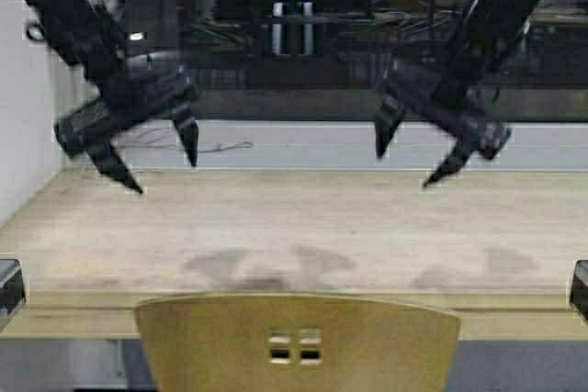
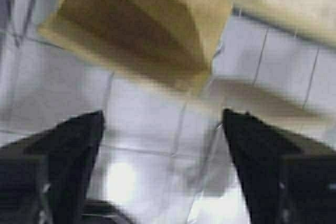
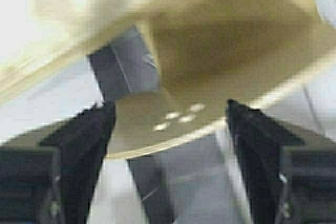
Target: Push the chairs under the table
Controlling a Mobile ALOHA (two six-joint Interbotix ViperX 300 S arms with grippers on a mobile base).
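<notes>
Tan-yellow chair, its backrest pierced by four small square cutouts; pale wood-grain desk with yellowish front edge; both pincers black.

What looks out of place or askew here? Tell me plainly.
Nothing stands out. One chair sits square against the front edge of the table, backrest upright and intact. The tabletop shows only shadows. The left hand and the right hand hang open above it.

You are looking at the table, a long pale-wood top with a thick yellowish front edge running across the view from nine o'clock to three o'clock. Toward eleven o'clock, what seems to be a thin dark cable lies along its far edge.
</notes>
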